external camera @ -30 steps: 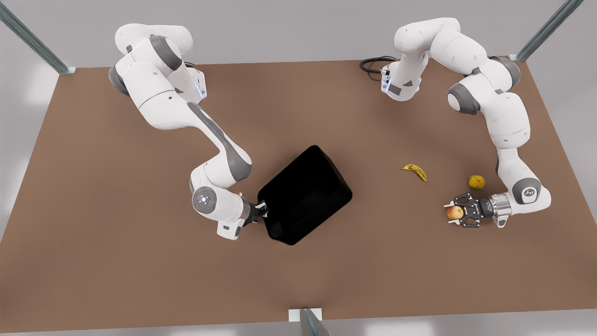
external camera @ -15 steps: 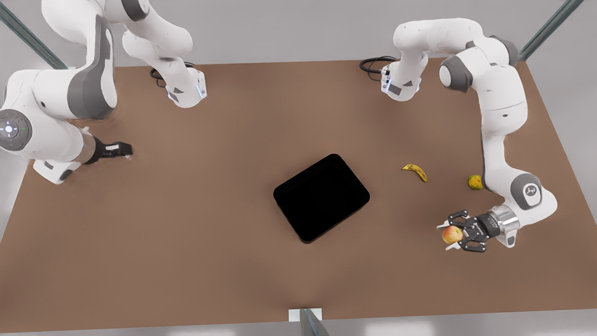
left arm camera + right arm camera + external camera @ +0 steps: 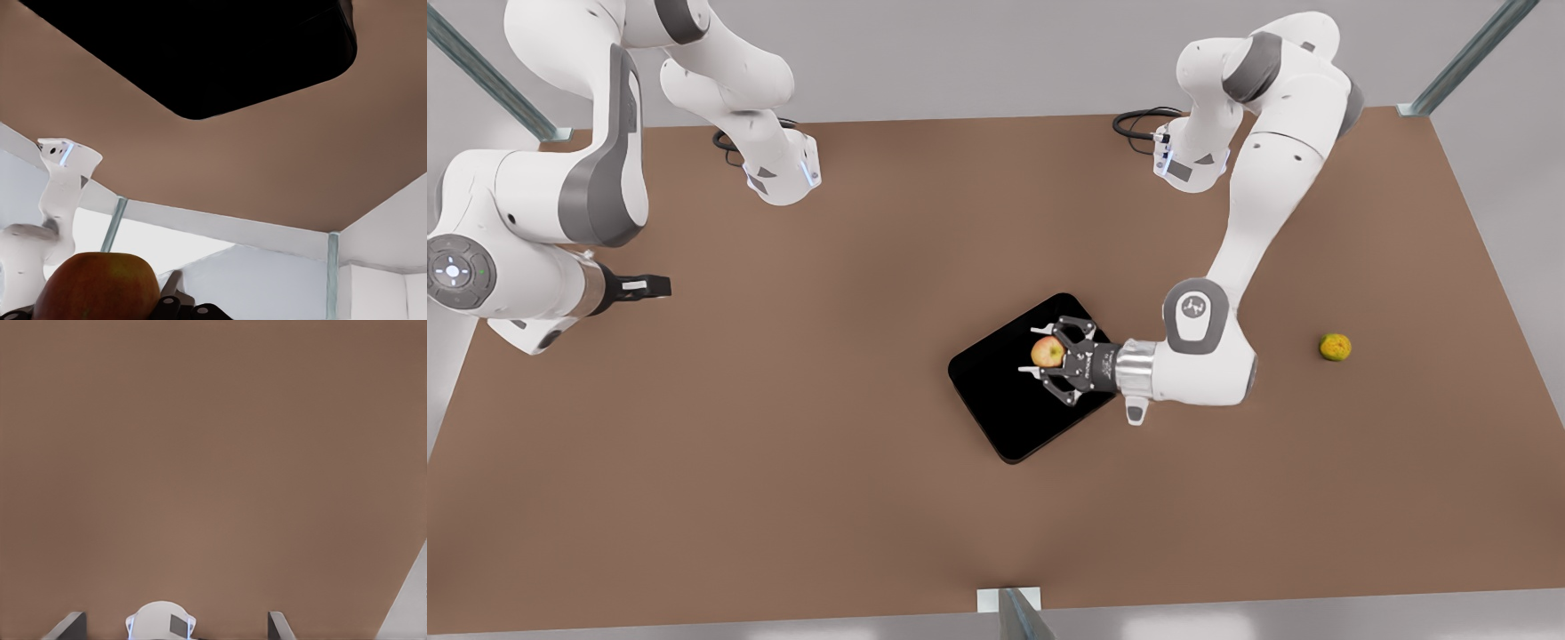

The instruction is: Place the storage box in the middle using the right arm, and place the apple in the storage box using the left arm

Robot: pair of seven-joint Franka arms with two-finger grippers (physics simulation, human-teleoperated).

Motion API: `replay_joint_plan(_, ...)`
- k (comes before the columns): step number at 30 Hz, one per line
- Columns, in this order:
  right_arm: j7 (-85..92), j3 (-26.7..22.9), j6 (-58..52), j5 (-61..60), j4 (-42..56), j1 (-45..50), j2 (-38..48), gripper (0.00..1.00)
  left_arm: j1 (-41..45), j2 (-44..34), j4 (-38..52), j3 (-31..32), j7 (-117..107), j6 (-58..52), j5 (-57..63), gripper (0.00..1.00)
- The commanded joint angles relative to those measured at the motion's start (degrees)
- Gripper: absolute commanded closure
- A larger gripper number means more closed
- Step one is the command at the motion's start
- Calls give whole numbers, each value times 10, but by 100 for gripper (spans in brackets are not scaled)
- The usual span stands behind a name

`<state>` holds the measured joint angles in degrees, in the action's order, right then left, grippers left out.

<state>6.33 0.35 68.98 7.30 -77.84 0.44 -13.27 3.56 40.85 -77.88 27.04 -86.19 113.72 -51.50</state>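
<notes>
The black storage box (image 3: 1005, 409) lies near the middle of the brown table; the left wrist view sees it from above (image 3: 200, 53). My left gripper (image 3: 1042, 353) reaches in from the front view's right and is shut on the red-and-yellow apple (image 3: 1047, 353), holding it over roughly the middle of the box. The apple (image 3: 97, 287) sits close under the wrist camera. My right gripper (image 3: 660, 286) waits at the front view's far left above bare table, open, its fingertips (image 3: 67, 625) spread wide with nothing between them.
A greenish-yellow round fruit (image 3: 1335, 347) sits on the table at the front view's right. Both arm bases (image 3: 778, 173) (image 3: 1192, 160) and a black cable (image 3: 1138, 120) stand along the far edge. A metal post (image 3: 1018, 613) rises at the near edge.
The right gripper let go of the box and pulled back to the front view's far left. The left gripper lifted the apple and carried it leftward over the box.
</notes>
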Motion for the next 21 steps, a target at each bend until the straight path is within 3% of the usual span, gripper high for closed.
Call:
replay_joint_plan(1, 0, 0, 0, 0, 0, 0, 0, 0, 0, 2, 2, -1, -2, -30, 185, 79)
replay_joint_plan(2, 0, 0, 0, 0, 1, 0, -1, 0, 0, 11, 4, 0, -1, -25, 191, 78)
replay_joint_plan(3, 0, 0, 0, 0, 1, 0, -1, 0, 0, 12, 3, 0, 4, -16, 192, 4)
replay_joint_plan(4, 1, 0, 0, 0, 1, 0, -2, 0, 2, 14, 3, 6, 3, -16, 198, 0)
replay_joint_plan(12, 1, 1, 0, 1, 1, 0, -2, 0, 3, -9, 26, 4, 8, -33, 231, 0)
replay_joint_plan(14, 1, 3, 1, 4, 2, 0, -3, 0, 11, -80, 25, -59, 97, -50, 272, 0)
replay_joint_plan(16, 6, 2, 7, 4, 4, 0, -3, 0, 17, -156, -10, -137, 411, -105, 349, 0)
replay_joint_plan(18, 37, 2, 40, 3, 7, -1, -2, 0, 17, -231, -62, -168, 637, -105, 453, 0)
replay_joint_plan(21, 38, 2, 44, 3, 8, -6, 0, 0, 19, -371, -116, -204, 777, -203, 484, 0)
